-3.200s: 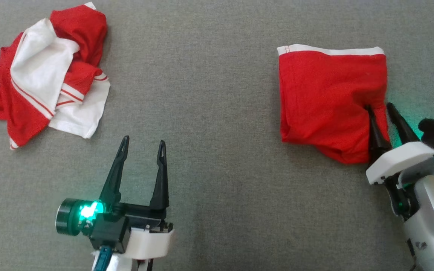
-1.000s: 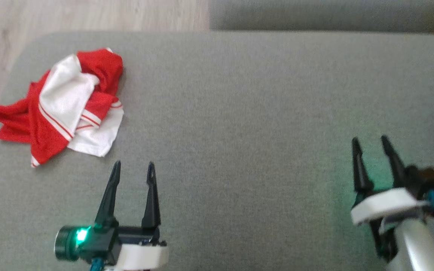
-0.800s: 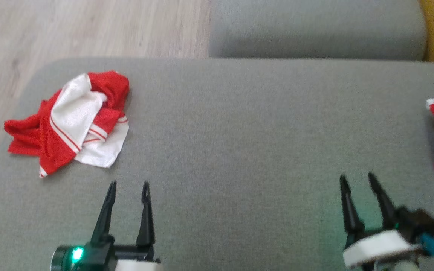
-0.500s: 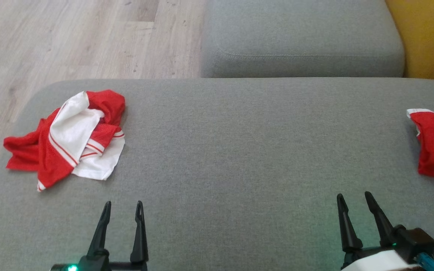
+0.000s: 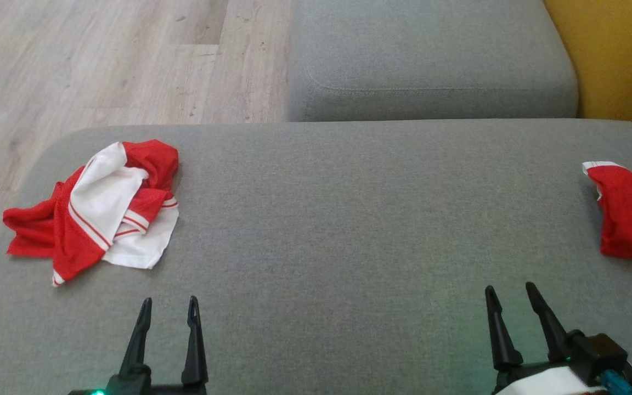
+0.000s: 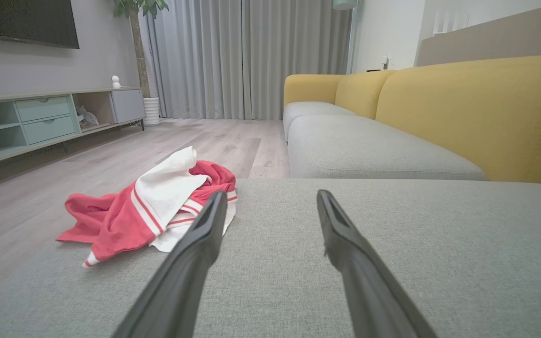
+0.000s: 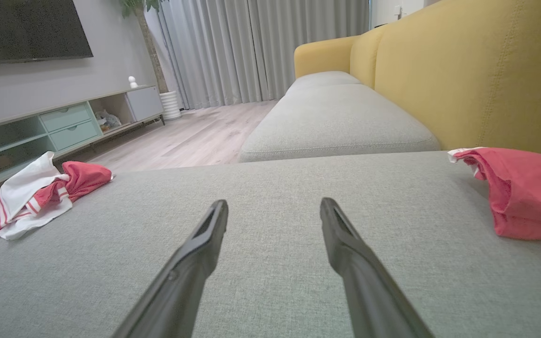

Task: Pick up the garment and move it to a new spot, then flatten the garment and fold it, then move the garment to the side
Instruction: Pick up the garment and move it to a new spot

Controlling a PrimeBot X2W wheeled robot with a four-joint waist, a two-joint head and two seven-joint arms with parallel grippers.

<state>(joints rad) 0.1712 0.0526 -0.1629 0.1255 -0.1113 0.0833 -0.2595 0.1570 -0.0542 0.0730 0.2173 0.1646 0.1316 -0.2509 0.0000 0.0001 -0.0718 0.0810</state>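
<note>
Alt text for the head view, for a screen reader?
A crumpled red-and-white garment lies at the left of a grey cushion, a compact red bundle at its right edge. The left gripper and right gripper stand open and empty at the bottom.

Head looks down; both low wrist views share garment (image 5: pixel 96 214) and cushion (image 5: pixel 349 219).

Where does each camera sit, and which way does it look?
Head view: on the head, looking down at the grey cushion; left gripper and right gripper, both open, at the bottom.
Left wrist view: low, along its own fingers, toward the garment.
Right wrist view: low, along its own fingers; red bundle at right.
Shared: all show the garment.
</note>
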